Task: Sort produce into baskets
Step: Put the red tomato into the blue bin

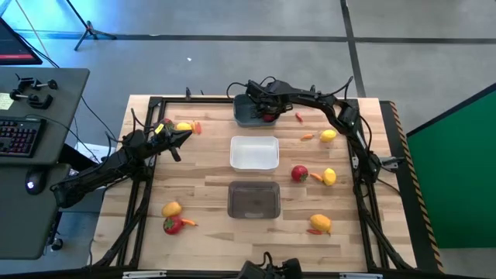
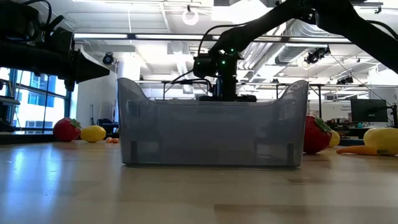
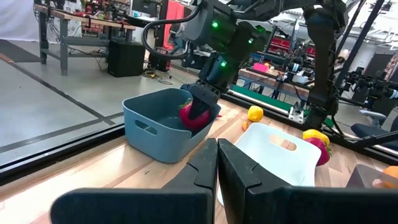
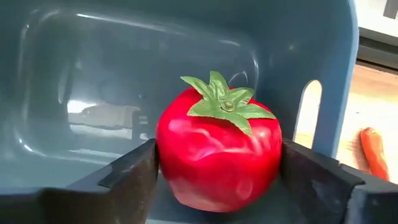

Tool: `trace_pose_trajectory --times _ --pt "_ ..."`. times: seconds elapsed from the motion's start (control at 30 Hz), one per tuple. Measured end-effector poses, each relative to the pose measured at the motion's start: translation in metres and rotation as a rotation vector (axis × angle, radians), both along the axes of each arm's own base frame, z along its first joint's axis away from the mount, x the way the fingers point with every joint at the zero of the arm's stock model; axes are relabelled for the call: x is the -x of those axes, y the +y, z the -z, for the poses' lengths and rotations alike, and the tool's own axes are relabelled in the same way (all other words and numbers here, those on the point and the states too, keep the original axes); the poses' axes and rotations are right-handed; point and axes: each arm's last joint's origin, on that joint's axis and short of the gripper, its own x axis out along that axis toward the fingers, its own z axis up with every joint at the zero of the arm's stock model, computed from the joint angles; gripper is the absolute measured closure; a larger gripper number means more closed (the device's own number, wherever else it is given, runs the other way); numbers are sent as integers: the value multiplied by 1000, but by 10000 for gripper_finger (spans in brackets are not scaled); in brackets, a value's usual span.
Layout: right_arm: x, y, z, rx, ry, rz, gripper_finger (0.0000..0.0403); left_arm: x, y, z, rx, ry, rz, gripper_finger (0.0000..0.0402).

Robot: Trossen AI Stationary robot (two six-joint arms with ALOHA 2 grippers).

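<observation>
Releasing a red fruit [image 4: 217, 149] low inside the blue basket [image 1: 246, 115], the right end effector [image 4: 217, 163] is avoiding a bounce-out; left end effector [image 3: 217, 163] is idling, pinched narrow, near the worktop's [image 1: 209, 172] left edge.

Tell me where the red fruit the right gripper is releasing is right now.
The red fruit sits between the right gripper's fingers, inside the blue-grey bin at the table's far edge in the high view, beyond the white bin.

Wooden table [image 1: 201, 186] carries 3 baskets [image 1: 253, 153], scattered produce [image 1: 328, 177].
</observation>
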Motion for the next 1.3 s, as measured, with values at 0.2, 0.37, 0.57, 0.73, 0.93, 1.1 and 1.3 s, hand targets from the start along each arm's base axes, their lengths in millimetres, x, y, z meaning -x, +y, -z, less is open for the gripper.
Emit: trace_pose_trajectory --times 0.2,0.37,0.57,0.73,0.93,1.1,1.3 --pt "0 0 0 -6 11 -50 61 0 0 0 0 0 0 401" --pt "1 1 -2 -9 23 -84 60 0 0 0 0 0 0 401" --pt "6 8 -23 8 17 -141 60 0 0 0 0 0 0 401" --pt "12 20 -56 39 -30 -200 60 0 0 0 0 0 0 401" --pt "15 56 -94 -6 -112 -404 77 0 0 0 0 0 0 401" --pt "22 99 -126 -32 -163 -567 122 0 0 0 0 0 0 401" --pt "34 156 -148 -89 -159 -659 198 0 0 0 0 0 0 401"
